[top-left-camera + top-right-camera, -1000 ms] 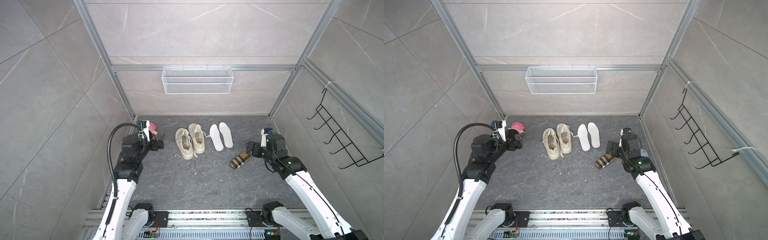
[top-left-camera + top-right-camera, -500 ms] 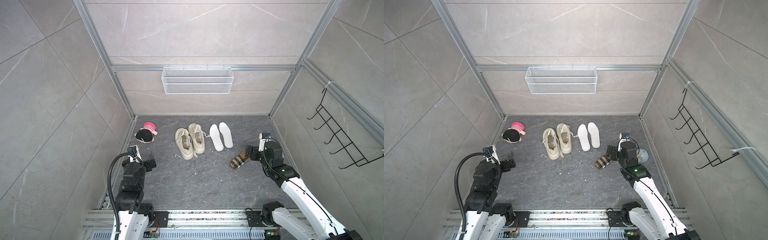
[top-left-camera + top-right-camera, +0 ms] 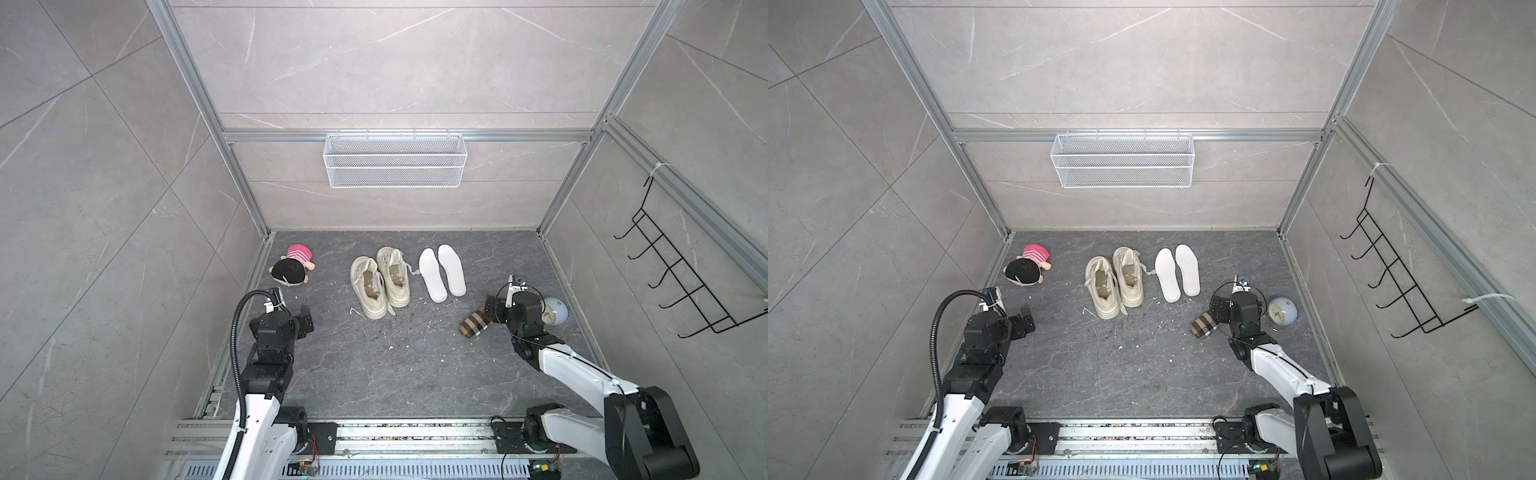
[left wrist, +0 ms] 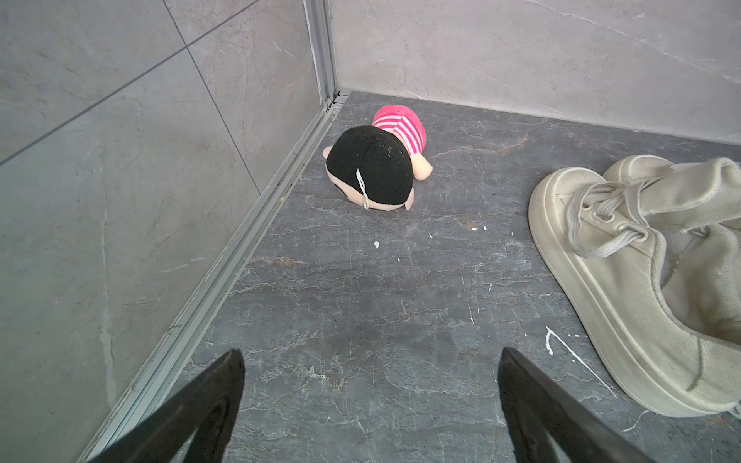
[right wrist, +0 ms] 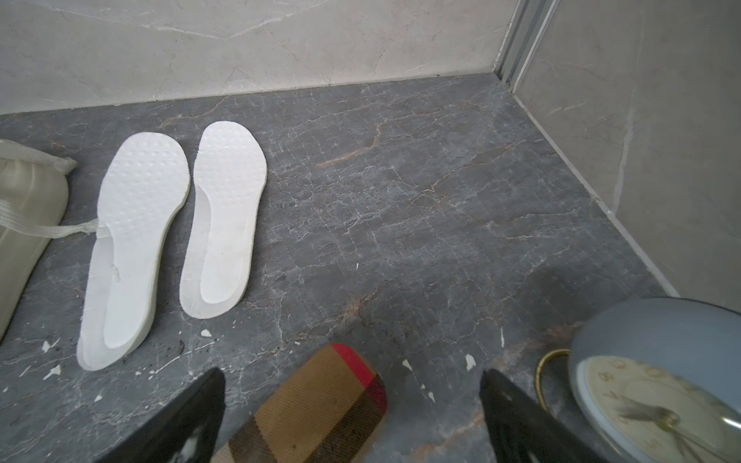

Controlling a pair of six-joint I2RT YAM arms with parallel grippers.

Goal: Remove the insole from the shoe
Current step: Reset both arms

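**Desk:** Where were the insoles?

**Photographer:** Both insoles [image 3: 432,274] lay flat on the dark, veined counter [image 3: 374,374], side by side. They were out of the shoes [image 3: 370,291] and just beside them. They were white foam, dimpled at the forefoot and smoother toward the heel. A loose lace end reached the nearer one.

**Desk:** And the shoes?

**Photographer:** Cream canvas on thick rubber soles, laces slack, set as a pair near the middle of the counter.

**Desk:** How were the arms posed?

**Photographer:** Both were folded low, reaching in from the near rail. The left claw [image 4: 369,356] hovered over bare counter, fingers spread wide and grasping nothing. It faced a plush doll [image 4: 373,168] with black hair and a pink-striped top in the corner. The right claw [image 5: 353,373] was released too, its fingers straddling the end of a plaid case [image 5: 320,409]. Whether they touched it could not be told. A round, pale-blue clock [image 5: 657,381] stood just beside that claw.
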